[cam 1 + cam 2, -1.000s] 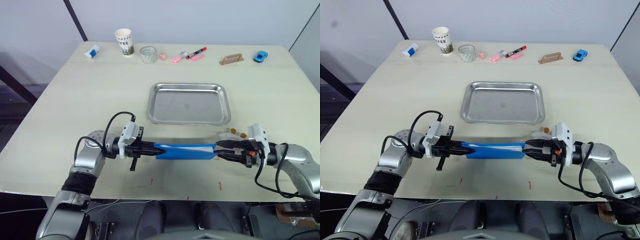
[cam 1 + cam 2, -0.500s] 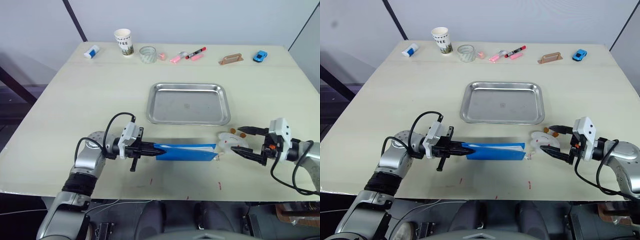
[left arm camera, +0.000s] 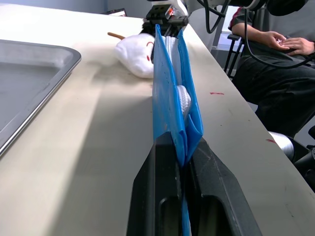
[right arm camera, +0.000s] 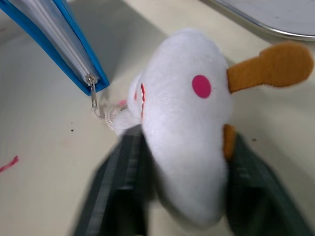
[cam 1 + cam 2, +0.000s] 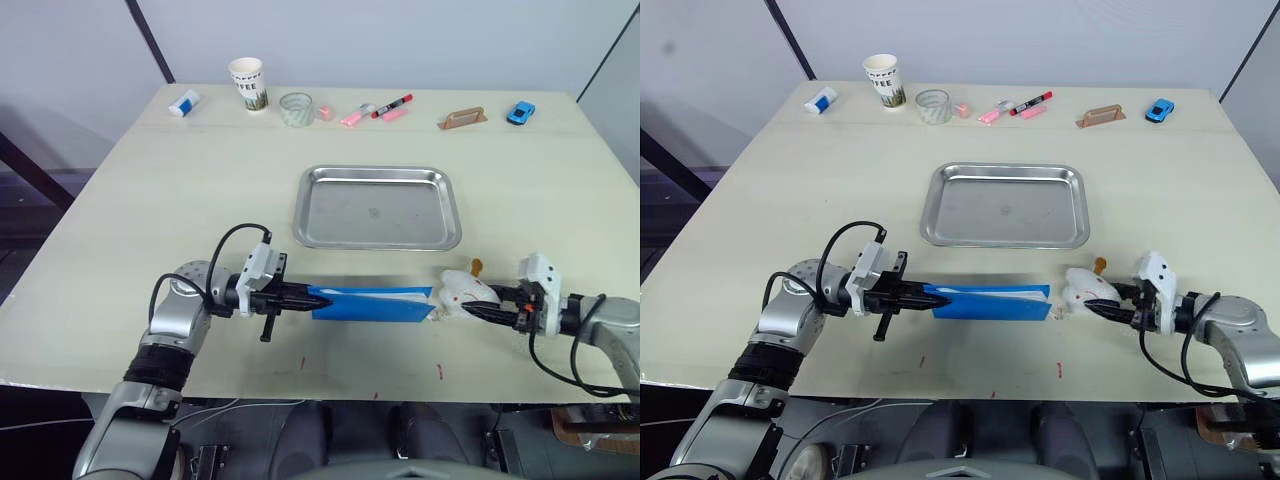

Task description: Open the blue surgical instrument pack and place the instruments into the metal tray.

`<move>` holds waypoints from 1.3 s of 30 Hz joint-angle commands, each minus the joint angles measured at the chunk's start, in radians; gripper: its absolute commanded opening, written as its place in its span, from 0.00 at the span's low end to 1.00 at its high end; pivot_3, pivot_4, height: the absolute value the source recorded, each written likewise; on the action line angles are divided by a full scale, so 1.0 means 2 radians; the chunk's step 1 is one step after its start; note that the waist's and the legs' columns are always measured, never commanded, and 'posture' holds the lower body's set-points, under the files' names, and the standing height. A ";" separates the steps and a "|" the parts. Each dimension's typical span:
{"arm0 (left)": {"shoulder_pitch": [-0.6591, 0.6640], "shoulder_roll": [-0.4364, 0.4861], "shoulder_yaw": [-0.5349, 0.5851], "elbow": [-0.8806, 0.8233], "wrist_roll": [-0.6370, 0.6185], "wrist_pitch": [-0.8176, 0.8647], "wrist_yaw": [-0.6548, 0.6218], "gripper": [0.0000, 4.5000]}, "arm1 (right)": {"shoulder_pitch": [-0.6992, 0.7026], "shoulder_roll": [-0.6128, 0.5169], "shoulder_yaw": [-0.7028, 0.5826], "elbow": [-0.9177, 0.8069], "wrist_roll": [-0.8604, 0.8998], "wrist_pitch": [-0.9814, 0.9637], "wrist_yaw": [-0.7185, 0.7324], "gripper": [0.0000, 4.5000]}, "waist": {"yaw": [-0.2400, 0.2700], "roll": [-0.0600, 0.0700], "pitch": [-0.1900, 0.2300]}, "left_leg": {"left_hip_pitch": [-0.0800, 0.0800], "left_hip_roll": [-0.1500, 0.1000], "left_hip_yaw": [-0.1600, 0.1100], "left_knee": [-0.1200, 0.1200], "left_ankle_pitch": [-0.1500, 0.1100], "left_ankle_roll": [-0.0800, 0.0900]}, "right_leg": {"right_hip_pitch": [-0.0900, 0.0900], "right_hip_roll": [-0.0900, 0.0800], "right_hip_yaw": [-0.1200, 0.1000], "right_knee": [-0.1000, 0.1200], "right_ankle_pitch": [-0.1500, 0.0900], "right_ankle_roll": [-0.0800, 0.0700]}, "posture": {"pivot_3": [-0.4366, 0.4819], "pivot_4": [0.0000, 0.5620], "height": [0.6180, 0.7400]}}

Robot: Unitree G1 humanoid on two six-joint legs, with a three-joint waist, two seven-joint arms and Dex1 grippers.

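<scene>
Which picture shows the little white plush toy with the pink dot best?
The right wrist view: the white plush toy looms close, showing its pink spot and orange parts. Both eye views show it small beside the blue pack; the left wrist view shows it far off.

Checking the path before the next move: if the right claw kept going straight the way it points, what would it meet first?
The right claw points toward the white plush charm, already between its fingers. Beyond that, the line probably runs to the zipper end of the blue surgical instrument pack, held by the left claw.
</scene>
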 commanded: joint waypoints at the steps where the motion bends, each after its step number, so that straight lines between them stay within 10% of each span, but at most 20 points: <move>1: -0.002 0.009 0.008 -0.002 0.006 -0.001 -0.004 0.00 | 0.015 -0.013 -0.059 -0.029 0.053 0.023 0.016 0.07 | 0.000 0.000 0.000 | 0.000 0.000 0.000 0.000 0.000 0.000 | 0.000 0.000 0.000 0.000 0.000 0.000 | 0.48 0.27 0.82; 17: -0.009 0.009 -0.002 0.012 0.023 -0.006 -0.005 0.00 | -0.051 0.036 -0.151 -0.125 0.275 0.150 -0.060 0.02 | -0.001 0.000 0.000 | 0.000 0.000 -0.001 0.000 0.000 0.000 | 0.000 0.000 0.000 0.000 0.000 0.000 | 0.48 0.27 0.82; 39: -0.029 -0.011 -0.009 0.042 0.035 -0.021 -0.003 0.00 | -0.300 0.173 0.119 -0.127 0.053 0.086 -0.139 0.02 | 0.000 0.001 0.000 | -0.002 0.000 -0.002 0.000 0.000 0.000 | 0.000 0.000 -0.002 -0.001 0.000 0.000 | 0.48 0.27 0.82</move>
